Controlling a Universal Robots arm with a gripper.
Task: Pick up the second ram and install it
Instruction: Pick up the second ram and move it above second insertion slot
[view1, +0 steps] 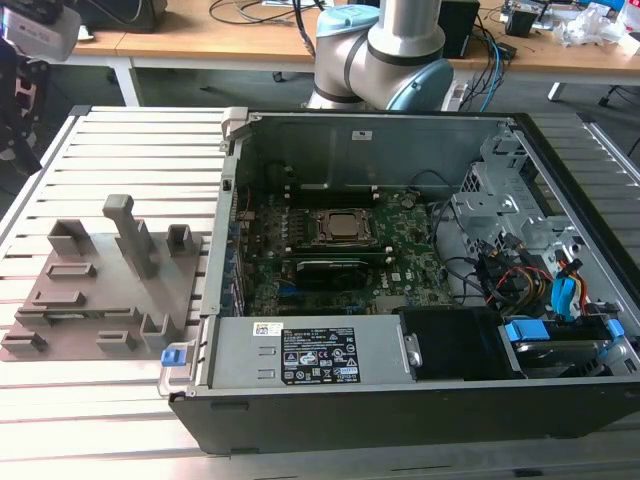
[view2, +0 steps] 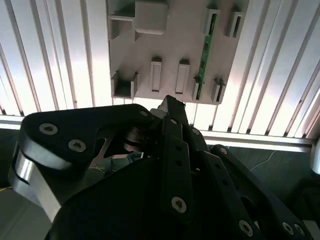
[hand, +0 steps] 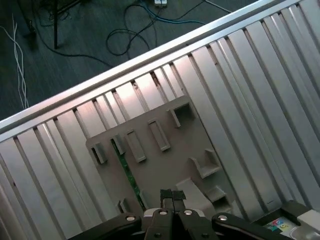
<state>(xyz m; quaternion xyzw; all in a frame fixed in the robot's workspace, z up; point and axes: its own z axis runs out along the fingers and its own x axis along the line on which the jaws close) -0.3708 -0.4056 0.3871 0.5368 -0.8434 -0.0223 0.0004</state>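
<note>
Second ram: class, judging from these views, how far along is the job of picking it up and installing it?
Done: nothing visible yet. The second ram stands on edge in the grey fixture on the slatted table. In hand: the gripper, shut and empty, hovers above that fixture, not touching the stick. Left: both the pick-up and the seating inside the open computer case.

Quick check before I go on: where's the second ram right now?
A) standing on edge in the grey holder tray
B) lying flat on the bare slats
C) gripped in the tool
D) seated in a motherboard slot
A: in the second wrist view the second ram stands on edge between brackets of the grey holder tray on the slatted table, apart from the tool.
</note>
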